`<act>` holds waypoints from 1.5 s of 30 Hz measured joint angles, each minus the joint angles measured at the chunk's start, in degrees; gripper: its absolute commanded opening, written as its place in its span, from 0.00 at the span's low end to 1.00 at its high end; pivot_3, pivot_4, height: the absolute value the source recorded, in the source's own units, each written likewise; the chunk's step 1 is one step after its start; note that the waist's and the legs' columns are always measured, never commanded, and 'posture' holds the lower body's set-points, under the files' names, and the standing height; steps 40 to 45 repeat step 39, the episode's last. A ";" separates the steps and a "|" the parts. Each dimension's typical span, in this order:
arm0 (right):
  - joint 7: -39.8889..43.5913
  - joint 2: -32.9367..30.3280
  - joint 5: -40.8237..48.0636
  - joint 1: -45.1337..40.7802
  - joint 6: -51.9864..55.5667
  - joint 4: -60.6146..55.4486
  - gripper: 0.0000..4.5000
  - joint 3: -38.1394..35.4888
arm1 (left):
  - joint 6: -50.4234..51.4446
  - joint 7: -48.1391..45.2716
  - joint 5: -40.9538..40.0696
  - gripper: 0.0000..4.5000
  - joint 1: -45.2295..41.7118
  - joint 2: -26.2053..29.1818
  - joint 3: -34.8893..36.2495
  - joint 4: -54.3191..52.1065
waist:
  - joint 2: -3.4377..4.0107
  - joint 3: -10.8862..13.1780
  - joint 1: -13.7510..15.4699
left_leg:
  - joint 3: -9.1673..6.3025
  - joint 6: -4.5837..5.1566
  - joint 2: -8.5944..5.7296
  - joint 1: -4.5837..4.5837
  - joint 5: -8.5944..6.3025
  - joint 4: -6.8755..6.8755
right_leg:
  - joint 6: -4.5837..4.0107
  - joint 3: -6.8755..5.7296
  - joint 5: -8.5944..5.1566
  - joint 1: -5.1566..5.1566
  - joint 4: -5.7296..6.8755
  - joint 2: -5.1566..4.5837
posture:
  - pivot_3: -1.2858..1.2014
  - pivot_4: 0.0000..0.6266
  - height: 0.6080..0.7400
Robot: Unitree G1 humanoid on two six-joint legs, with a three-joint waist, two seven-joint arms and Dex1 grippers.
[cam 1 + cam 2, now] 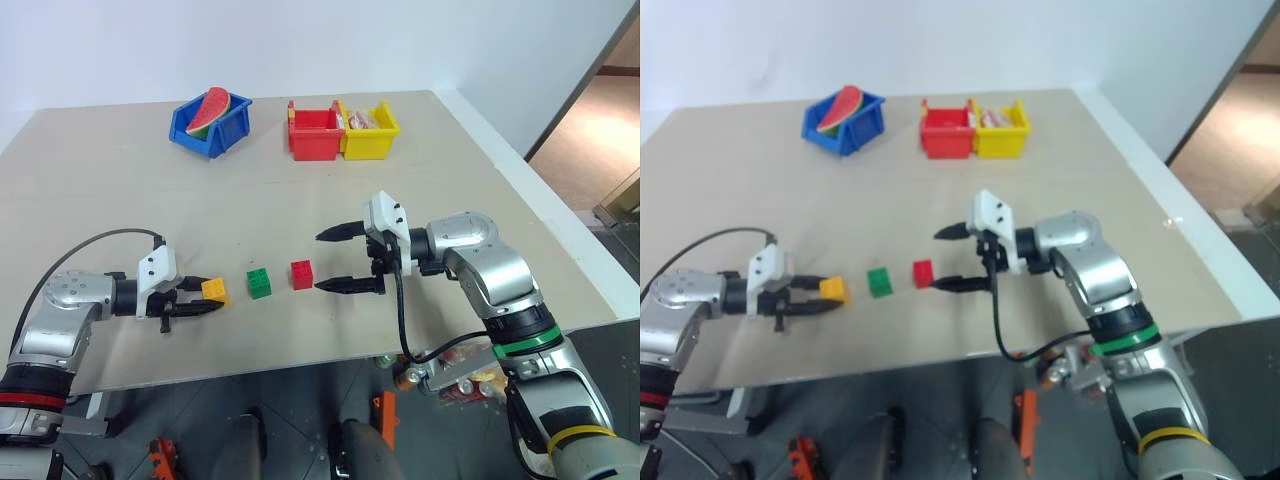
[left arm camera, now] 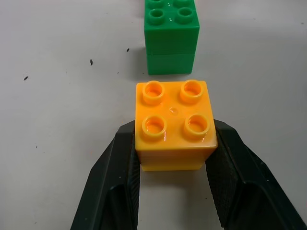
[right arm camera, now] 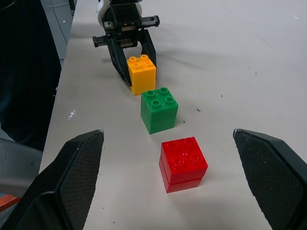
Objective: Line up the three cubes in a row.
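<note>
Cubes [image 3: 159, 109] lie lined up; blue bin [image 1: 211, 125] apparently holds watermelon [image 1: 209, 109].

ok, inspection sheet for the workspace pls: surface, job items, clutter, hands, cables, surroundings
Surface: beige table, a few dark specks in the left wrist view.
Job's things: orange-yellow cube, green cube and red cube stand in a rough row, apart from each other.
Clutter: blue bin holding a watermelon slice; red bin and yellow bin side by side at the far edge.
Hands: left hand shut on the orange-yellow cube; right hand open beside the red cube.
Cables: black cable on left arm, another on right.
Surroundings: white wall; doorway.
</note>
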 measured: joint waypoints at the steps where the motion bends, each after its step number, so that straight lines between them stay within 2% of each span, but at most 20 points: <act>1: -0.05 -0.07 -0.11 0.04 0.00 -0.09 1.00 0.00 | -0.22 -0.05 0.07 0.29 -0.10 0.00 -0.07 0.22 | 0.00 0.00 0.00 | 0.01 0.00 0.00 0.00 0.00 0.00 | 0.00 0.01 0.01 -0.01 0.00 0.00 | 0.52 0.24 1.00; 6: -0.17 -0.22 -0.19 0.17 0.08 -0.15 1.00 0.00 | -1.76 -0.36 0.77 0.29 -0.57 0.00 -0.53 0.95 | 0.00 0.00 0.00 | 0.01 0.00 0.01 0.00 0.00 0.00 | 0.00 0.01 0.03 -0.02 0.00 -0.01 | 0.52 0.24 1.00; 8: -0.18 -0.22 -0.19 0.18 0.11 -0.15 1.00 0.00 | -2.46 -0.90 1.15 0.53 -0.97 0.00 -0.71 1.41 | 0.00 0.00 0.00 | 0.02 0.00 0.00 0.00 0.00 0.00 | 0.00 0.01 0.03 -0.02 0.00 -0.01 | 0.52 0.24 1.00; 12: -0.32 -0.21 -0.19 0.17 0.31 -0.14 1.00 0.00 | -2.57 -1.18 2.49 0.82 -1.72 0.34 -1.83 3.07 | -0.01 -0.01 0.00 | 0.05 0.00 0.02 -0.01 0.00 0.00 | 0.01 0.04 0.04 -0.03 0.00 0.00 | 0.52 0.24 1.00; 15: -0.40 -0.18 -0.14 0.18 0.48 -0.13 1.00 -0.01 | -2.54 -1.42 2.50 0.98 -1.85 0.90 -1.84 2.78 | -0.01 -0.01 0.00 | 0.09 0.04 0.02 -0.04 0.03 0.00 | 0.01 0.08 0.04 -0.06 0.00 0.01 | 0.52 0.24 1.00; 22: -0.86 0.11 0.81 0.16 1.48 -0.22 1.00 -0.24 | 3.00 -2.54 -0.68 0.98 -1.79 5.56 0.23 -5.48 | -0.01 -0.01 -0.02 | 0.09 0.02 0.05 -0.09 0.01 0.00 | 0.01 0.08 0.05 -0.11 0.01 0.03 | 0.52 0.24 1.00; 25: -1.85 0.19 2.91 -0.45 3.59 -1.28 1.00 -1.88 | 15.59 -0.91 -7.97 0.98 -3.88 7.92 3.74 -12.48 | -0.04 0.01 0.02 | 0.08 0.02 0.05 -0.12 0.02 0.02 | 0.04 0.08 0.06 -0.13 0.02 0.03 | 0.52 0.24 1.00; 27: -2.60 0.27 4.20 -1.66 4.71 -1.64 1.00 -3.30 | 19.31 1.31 -10.22 0.98 -7.01 8.12 6.17 -13.85 | -0.03 0.01 0.05 | 0.08 0.02 0.04 -0.09 0.02 0.06 | 0.05 0.06 0.07 -0.08 0.02 0.02 | 0.52 0.24 1.00; 30: -6.06 1.44 5.03 -4.82 5.06 0.49 1.00 -6.09 | 19.89 12.64 -8.60 0.98 -14.00 5.16 9.63 -9.40 | -0.06 -0.01 -0.02 | 0.07 0.08 0.04 -0.06 0.05 0.19 | 0.15 0.09 0.17 0.00 0.02 0.07 | 0.52 0.24 1.00; 32: -10.05 3.05 3.50 -5.57 2.34 6.08 1.00 -7.92 | 18.42 19.54 -6.44 0.98 -14.29 1.28 11.02 -6.29 | -0.03 -0.03 -0.05 | 0.14 0.11 0.03 0.20 0.07 0.22 | 0.17 0.17 0.17 0.25 0.01 0.06 | 0.52 0.24 1.00; 36: -15.52 4.96 -0.88 -5.77 -4.03 16.26 1.00 -8.49 | 15.07 30.76 -1.31 0.98 -9.46 -4.65 11.03 -4.06 | -0.07 -0.02 -0.03 | 0.16 0.16 0.03 0.05 0.10 0.23 | 0.24 0.23 0.23 0.10 0.01 0.09 | 0.52 0.24 1.00; 39: -16.43 5.78 -1.76 -5.77 -6.71 18.77 1.00 -8.56 | 13.54 34.74 0.64 0.98 -7.10 -7.15 10.72 -4.04 | -0.07 -0.02 -0.01 | 0.16 0.18 0.04 -0.13 0.11 0.22 | 0.48 0.23 0.38 -0.06 0.03 0.13 | 0.52 0.24 1.00; 45: -16.43 5.78 -1.76 -5.77 -6.71 18.77 1.00 -8.56 | 13.54 34.74 0.64 0.98 -7.10 -7.15 10.72 -4.04 | -0.07 -0.02 -0.01 | 0.16 0.18 0.04 -0.13 0.11 0.22 | 0.48 0.23 0.38 -0.06 0.03 0.13 | 0.52 0.24 1.00</act>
